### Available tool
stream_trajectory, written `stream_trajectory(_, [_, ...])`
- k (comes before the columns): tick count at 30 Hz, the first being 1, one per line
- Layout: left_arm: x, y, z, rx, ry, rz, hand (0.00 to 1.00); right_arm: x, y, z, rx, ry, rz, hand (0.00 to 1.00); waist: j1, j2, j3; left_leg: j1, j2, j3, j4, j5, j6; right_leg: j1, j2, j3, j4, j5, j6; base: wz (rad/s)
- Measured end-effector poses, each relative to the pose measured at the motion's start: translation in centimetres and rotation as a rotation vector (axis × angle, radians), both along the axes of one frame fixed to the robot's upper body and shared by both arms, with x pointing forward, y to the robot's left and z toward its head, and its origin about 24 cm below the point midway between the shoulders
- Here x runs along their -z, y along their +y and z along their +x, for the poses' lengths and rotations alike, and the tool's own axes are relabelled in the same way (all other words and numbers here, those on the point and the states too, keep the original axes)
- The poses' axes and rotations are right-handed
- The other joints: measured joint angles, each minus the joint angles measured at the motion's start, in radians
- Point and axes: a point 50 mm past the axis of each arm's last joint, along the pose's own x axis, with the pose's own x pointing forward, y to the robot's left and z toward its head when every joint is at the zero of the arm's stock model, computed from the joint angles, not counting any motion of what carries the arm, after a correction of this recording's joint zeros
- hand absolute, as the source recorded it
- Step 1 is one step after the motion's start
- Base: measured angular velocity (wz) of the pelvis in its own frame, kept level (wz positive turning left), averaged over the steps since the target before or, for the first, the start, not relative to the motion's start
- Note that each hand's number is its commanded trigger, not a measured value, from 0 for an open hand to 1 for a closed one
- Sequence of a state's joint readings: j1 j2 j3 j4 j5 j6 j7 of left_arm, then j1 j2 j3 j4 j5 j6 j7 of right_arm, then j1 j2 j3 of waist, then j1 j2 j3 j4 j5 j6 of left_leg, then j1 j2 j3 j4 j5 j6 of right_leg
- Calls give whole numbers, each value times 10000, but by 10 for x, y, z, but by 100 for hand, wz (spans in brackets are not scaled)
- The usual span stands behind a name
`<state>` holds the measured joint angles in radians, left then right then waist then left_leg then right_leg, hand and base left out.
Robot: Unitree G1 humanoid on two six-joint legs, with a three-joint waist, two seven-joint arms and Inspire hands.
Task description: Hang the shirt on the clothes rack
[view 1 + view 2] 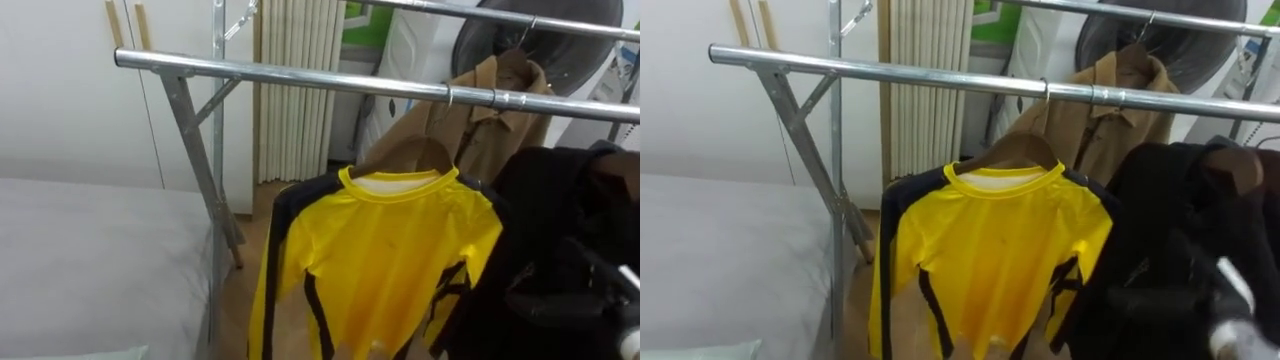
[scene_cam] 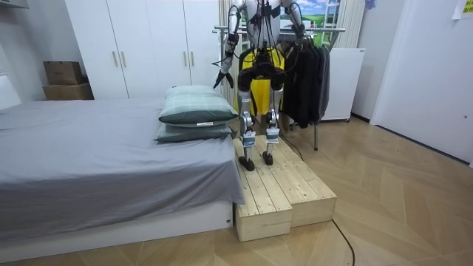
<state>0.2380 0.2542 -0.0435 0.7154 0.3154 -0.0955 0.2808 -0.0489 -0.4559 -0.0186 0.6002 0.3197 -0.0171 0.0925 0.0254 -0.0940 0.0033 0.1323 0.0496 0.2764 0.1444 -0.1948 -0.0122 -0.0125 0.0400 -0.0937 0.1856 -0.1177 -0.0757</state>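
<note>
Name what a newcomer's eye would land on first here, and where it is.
A bright yellow shirt with black stripes hangs on a wooden hanger from the metal rail, centre of the eye views. Black clothes crowd its right, a brown shirt hangs behind, and a grey bed lies left.

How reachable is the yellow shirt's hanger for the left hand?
Probably yes: left hand hangs low by the pillows, and the rail left of the hanger is bare, so nothing blocks it.

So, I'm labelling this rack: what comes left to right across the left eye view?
Grey bed, slanted metal rack leg, yellow black-striped shirt on wooden hanger, tan collared jacket, black hanging garment.
</note>
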Motion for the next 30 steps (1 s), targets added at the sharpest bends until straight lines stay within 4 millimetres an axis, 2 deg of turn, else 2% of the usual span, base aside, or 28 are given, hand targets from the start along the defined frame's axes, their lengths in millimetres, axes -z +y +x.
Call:
stream_trajectory(2, [5,-3,-5,-117,107,-76,0,16,11,-21,-243,425,315,0,-13,252,-33,34,-1,-3,-10,-1,-1,-1,23,94,-10,6,-10,-15])
stream_trajectory(8, [14,0,-23,-848,450,-407,0,57,40,-73,-348,1840,1458,0,-15,573,-64,174,62,-1,-117,-63,-78,17,148,288,4,-2,-46,-10])
stream_trajectory(9, [15,0,-25,-956,463,-480,0,61,43,-78,-270,1969,1631,0,-17,578,-61,175,70,-2,-116,-70,-88,18,151,275,5,-4,-56,-5])
stream_trajectory(11, [18,-2,-29,-1253,448,-714,0,77,51,-100,-17,2654,2118,0,-23,606,-72,173,102,-6,-145,-139,-124,5,193,258,6,-29,-88,0])
stream_trajectory(14, [22,0,-38,-1485,645,-760,0,94,52,-127,350,3742,2433,0,-48,654,-99,179,124,-30,-147,-176,-145,23,219,258,4,-25,-97,0])
stream_trajectory(20, [25,-4,-42,-1556,728,-913,0,118,58,-168,834,5465,2842,0,-66,717,-90,172,130,-46,-150,-182,-142,101,248,284,-158,-16,-108,0])
stream_trajectory(25, [28,-9,-45,-2409,675,-1759,0,127,64,-188,1630,6126,3437,0,-195,791,-97,223,124,-93,-148,-190,-139,206,241,269,-186,-17,-107,2])
stream_trajectory(27, [31,-12,-46,-2645,788,-2199,0,129,62,-191,1926,6247,3544,0,-202,915,-92,273,111,-91,-149,-189,-139,220,245,356,-186,-23,-97,-11])
stream_trajectory(30, [32,-11,-48,-2872,848,-2490,0,131,62,-193,2109,6390,3707,0,-233,970,-83,318,112,-124,-147,-189,-139,252,255,409,-218,-40,-96,-6])
